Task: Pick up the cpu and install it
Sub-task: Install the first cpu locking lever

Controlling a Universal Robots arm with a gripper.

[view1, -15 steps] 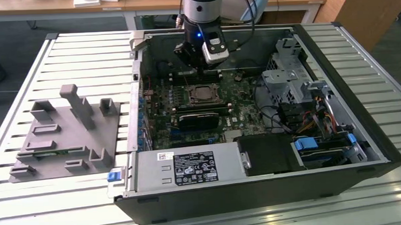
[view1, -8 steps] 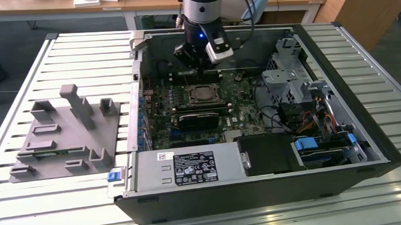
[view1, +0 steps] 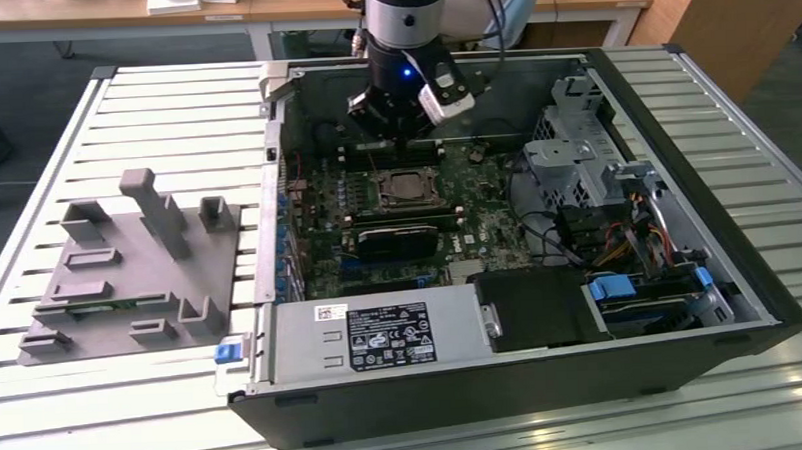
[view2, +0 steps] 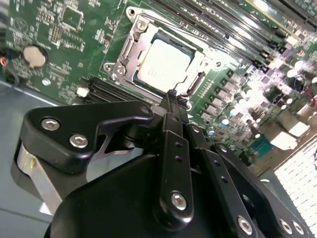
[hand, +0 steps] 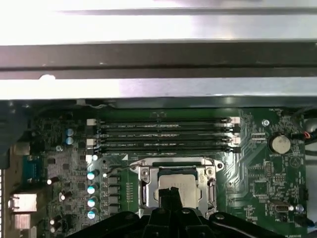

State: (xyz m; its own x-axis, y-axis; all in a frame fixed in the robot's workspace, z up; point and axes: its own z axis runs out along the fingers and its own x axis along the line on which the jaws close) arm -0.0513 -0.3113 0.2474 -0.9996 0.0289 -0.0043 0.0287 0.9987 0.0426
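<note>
Slatted metal table point(view1: 144, 104) carries open computer case point(view1: 723, 274); cpu point(view2: 163, 62) sits in socket point(view2: 130, 47) on motherboard point(view2: 59, 25); gripper point(view2: 169, 94) hovers just above socket, fingers pinched together, holding nothing. Risk, judged: chip not fully seated, descent could scrape socket frame. Exterior view alone shows grey fixture point(view1: 123, 275) beside case; first wrist view shows memory slots point(hand: 163, 134) beyond socket.

cpu point(view2: 161, 67) in socket point(view2: 130, 47), fingers point(view2: 171, 106) above

Cpu point(view2: 162, 63) seated in socket; pincer point(view2: 171, 95) closed, just beside.
</note>
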